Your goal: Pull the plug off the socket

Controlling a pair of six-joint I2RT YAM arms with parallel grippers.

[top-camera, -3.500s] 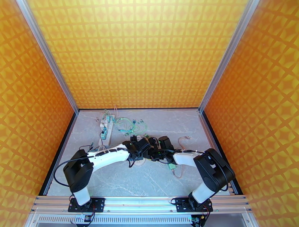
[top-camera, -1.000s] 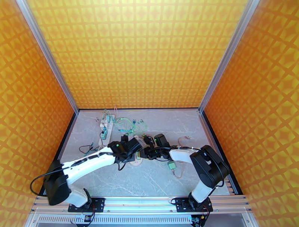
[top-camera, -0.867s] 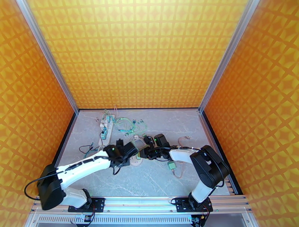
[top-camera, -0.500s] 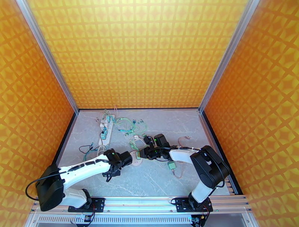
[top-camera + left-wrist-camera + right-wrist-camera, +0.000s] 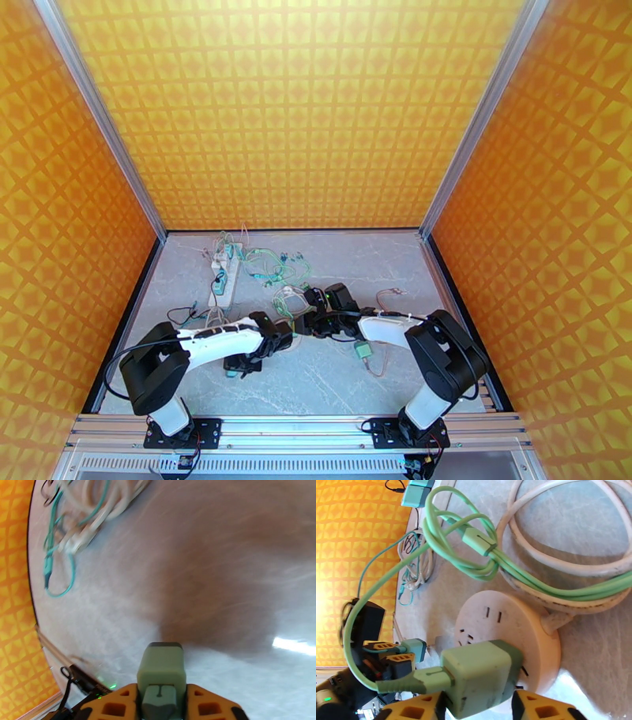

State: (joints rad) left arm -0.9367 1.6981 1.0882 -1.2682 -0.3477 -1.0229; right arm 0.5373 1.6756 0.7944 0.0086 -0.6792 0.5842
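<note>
In the right wrist view the round white socket (image 5: pixel 505 634) lies on the table. A green adapter (image 5: pixel 478 677) with a green cable sits against its near rim, and my right gripper (image 5: pixel 478 709) is shut on it, orange fingers (image 5: pixel 541 711) close on both sides. A small green plug (image 5: pixel 161 673) is clear of the socket, low over the bare table, with my left gripper (image 5: pixel 162 707) shut on it. From above, the left gripper (image 5: pixel 237 365) is left of and nearer than the right gripper (image 5: pixel 304 324). The right wrist view also shows that plug (image 5: pixel 412 647) to the left of the socket.
A white power strip (image 5: pixel 221 280) and a tangle of green and white cables (image 5: pixel 272 268) lie at the back left. Looped cables (image 5: pixel 553 567) rest right behind the socket. Another green adapter (image 5: pixel 363 350) lies beside the right forearm. Orange walls close in three sides.
My left arm has drawn back from the socket toward the near left, carrying the small green plug, and its elbow has folded in. The right arm has stayed at the socket.
</note>
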